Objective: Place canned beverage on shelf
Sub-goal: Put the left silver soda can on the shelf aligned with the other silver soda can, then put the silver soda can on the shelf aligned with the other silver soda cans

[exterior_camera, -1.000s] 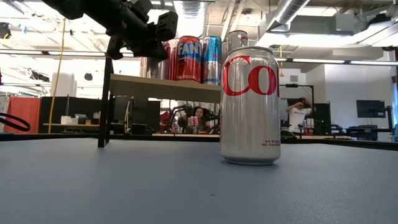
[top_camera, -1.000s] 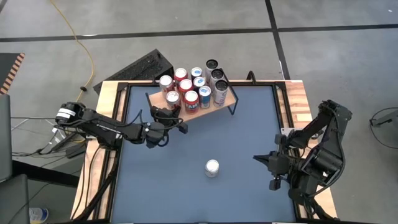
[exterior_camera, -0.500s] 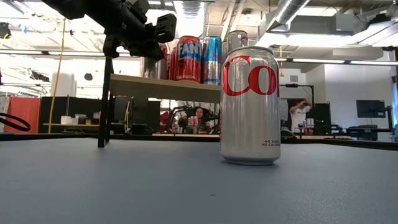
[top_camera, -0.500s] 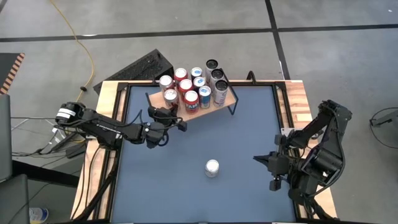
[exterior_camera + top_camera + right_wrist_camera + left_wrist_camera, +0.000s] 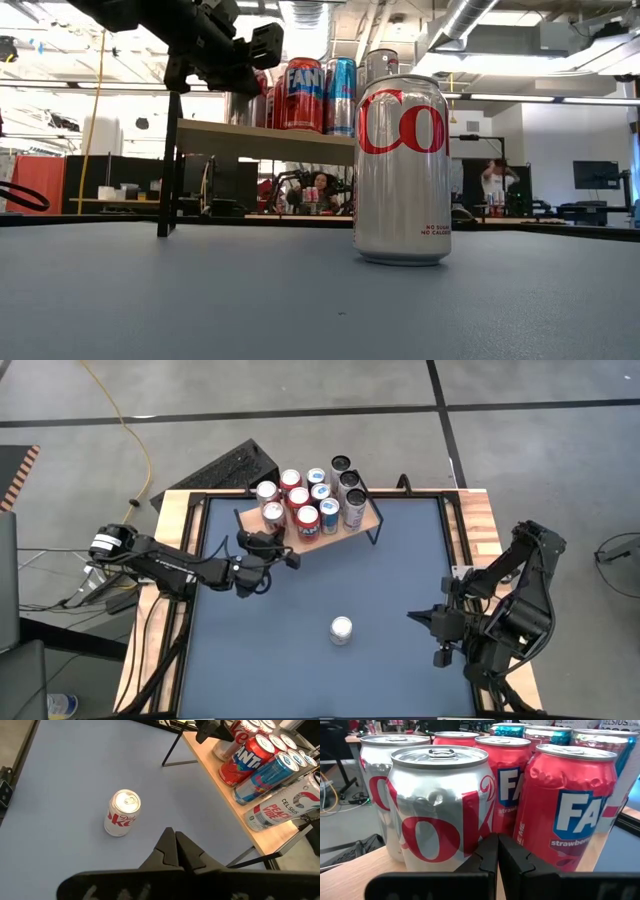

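**Cans crowd the shelf while one silver can stands alone on the mat**

The table (image 5: 470, 520), a blue mat framed in light wood, fills the middle of the high view. At its upper centre stands the shelf (image 5: 372, 517), a light wooden board on thin black legs, set at a slant. In the low view the board shows left of centre, raised on a black leg.

The left arm reaches in from the left edge of the high view toward the shelf's lower left corner. The left gripper (image 5: 287, 558) sits just beside the front cans, its fingers clenched together and grasping nothing; in its wrist view the two dark fingers (image 5: 486, 857) meet in front of a silver and red can (image 5: 437, 807) and a red strawberry can (image 5: 570, 805).

The right arm is folded at the right edge of the high view, well apart from the shelf. The right gripper (image 5: 412, 615) points toward the frame's centre, its fingers pressed shut on nothing.

The shelf carries a cluster of cans (image 5: 310, 500): silver and red ones at the left, red ones in the middle, blue ones beside them, and dark-topped tall ones at the right.

A lone silver can (image 5: 341, 629) stands upright on the mat, below the shelf, centre frame, between the two grippers and touching neither. In the low view it looms large just right of centre.
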